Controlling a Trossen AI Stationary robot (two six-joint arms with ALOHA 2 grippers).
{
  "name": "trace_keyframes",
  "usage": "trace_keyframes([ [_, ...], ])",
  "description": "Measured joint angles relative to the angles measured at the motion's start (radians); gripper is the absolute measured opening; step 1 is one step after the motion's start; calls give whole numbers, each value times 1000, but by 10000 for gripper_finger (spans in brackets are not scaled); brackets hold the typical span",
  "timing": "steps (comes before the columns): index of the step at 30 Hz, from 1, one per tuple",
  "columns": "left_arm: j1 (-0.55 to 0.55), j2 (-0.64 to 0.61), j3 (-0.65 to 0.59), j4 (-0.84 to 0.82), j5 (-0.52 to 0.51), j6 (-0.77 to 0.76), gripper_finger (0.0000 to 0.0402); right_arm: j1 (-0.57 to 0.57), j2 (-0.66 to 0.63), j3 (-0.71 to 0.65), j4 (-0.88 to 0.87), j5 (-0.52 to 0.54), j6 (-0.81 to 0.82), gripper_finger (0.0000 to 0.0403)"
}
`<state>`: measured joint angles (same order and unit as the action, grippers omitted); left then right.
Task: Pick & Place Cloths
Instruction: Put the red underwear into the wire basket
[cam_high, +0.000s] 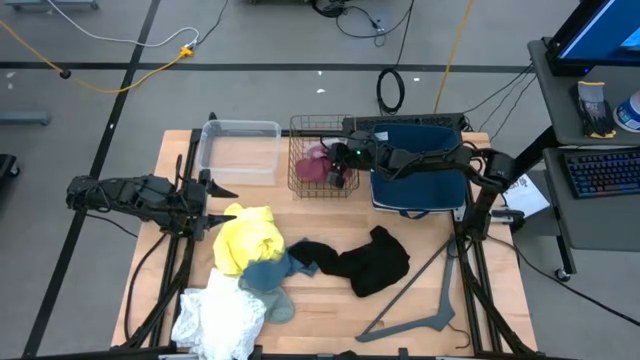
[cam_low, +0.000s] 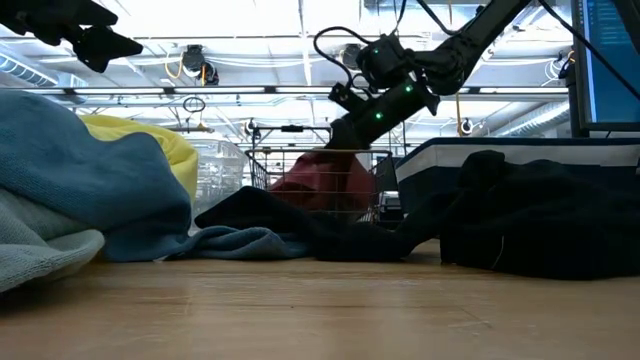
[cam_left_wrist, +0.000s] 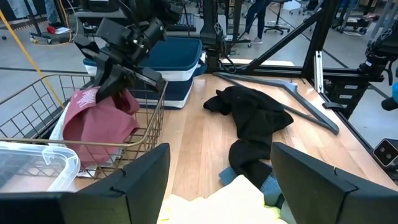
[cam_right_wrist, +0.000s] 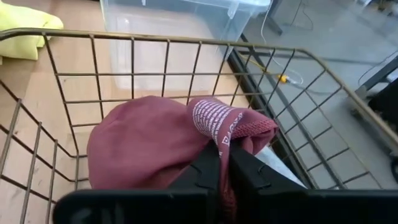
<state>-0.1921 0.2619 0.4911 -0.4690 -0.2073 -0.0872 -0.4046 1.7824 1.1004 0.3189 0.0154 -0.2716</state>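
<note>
A maroon-pink cloth (cam_right_wrist: 143, 149) sits in the wire basket (cam_high: 300, 185) at the table's far middle, and my right gripper (cam_right_wrist: 224, 171) is shut on it. The right arm reaches over the blue bin (cam_high: 420, 180) from the right. My left gripper (cam_high: 215, 210) stands open above the table's left side, close to the yellow cloth (cam_high: 250, 238), with nothing between its fingers. Teal-blue (cam_high: 268, 275), white (cam_high: 215, 320) and black (cam_high: 370, 262) cloths lie on the wood toward the near edge. My right gripper pinches a bunched fold of the maroon-pink cloth beside its white-printed band (cam_right_wrist: 227, 134) between its two fingers. The fingers slant down from the table's right side. The cloth hangs slack below them (cam_left_wrist: 99, 121), with its bulk down inside the basket.
A clear plastic bin (cam_high: 240, 150) stands left of the basket. A grey hanger (cam_high: 430, 300) lies at the near right. The cloth pile covers the near left of the table. Bare wood shows between the basket and the black cloth.
</note>
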Motion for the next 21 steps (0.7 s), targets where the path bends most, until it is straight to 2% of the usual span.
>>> trace_keyframes([
  [4,0,0,0,0,2,-1,282,2,0,0,-2,-2,2,25],
  [10,0,0,0,0,57,-3,282,7,0,0,-21,-21,6,58],
  [21,0,0,0,1,60,-3,282,36,-37,0,-191,-18,20,184],
])
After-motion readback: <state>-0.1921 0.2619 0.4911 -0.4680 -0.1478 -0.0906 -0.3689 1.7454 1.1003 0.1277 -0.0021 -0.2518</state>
